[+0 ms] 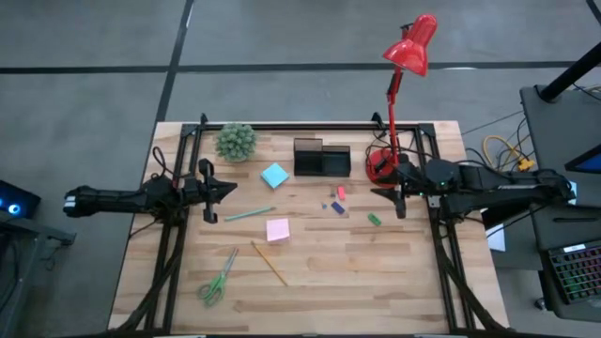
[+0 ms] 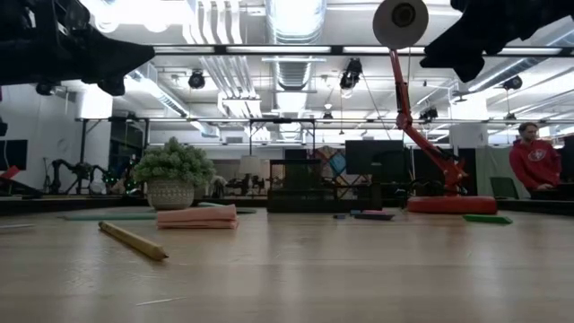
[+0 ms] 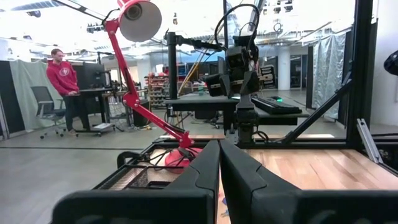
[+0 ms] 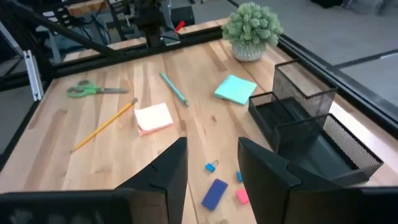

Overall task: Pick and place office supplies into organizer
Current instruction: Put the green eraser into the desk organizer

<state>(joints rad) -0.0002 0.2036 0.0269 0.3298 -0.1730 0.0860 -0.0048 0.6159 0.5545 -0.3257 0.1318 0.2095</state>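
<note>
Both arms hover above the table and touch nothing. My left gripper (image 1: 225,191) is shut near the left edge, its fingers closed together in the left wrist view (image 3: 219,147). My right gripper (image 1: 387,193) is open beside the lamp base, above the small pieces (image 4: 212,154). The black mesh organizer (image 1: 321,158) (image 4: 298,118) stands at the far middle. Flat on the wood lie a light-blue sticky pad (image 1: 274,176), pink sticky pad (image 1: 277,229), teal pen (image 1: 249,214), yellow pencil (image 1: 269,263), green-handled scissors (image 1: 218,279), pink piece (image 1: 341,192), blue piece (image 1: 337,207) and green piece (image 1: 375,219).
A potted plant (image 1: 236,142) stands at the far left. The red desk lamp's base (image 1: 382,166) sits right of the organizer, its arm and shade (image 1: 410,44) rising over the far edge. A black frame borders the table. A person in red (image 2: 535,161) stands in the room beyond.
</note>
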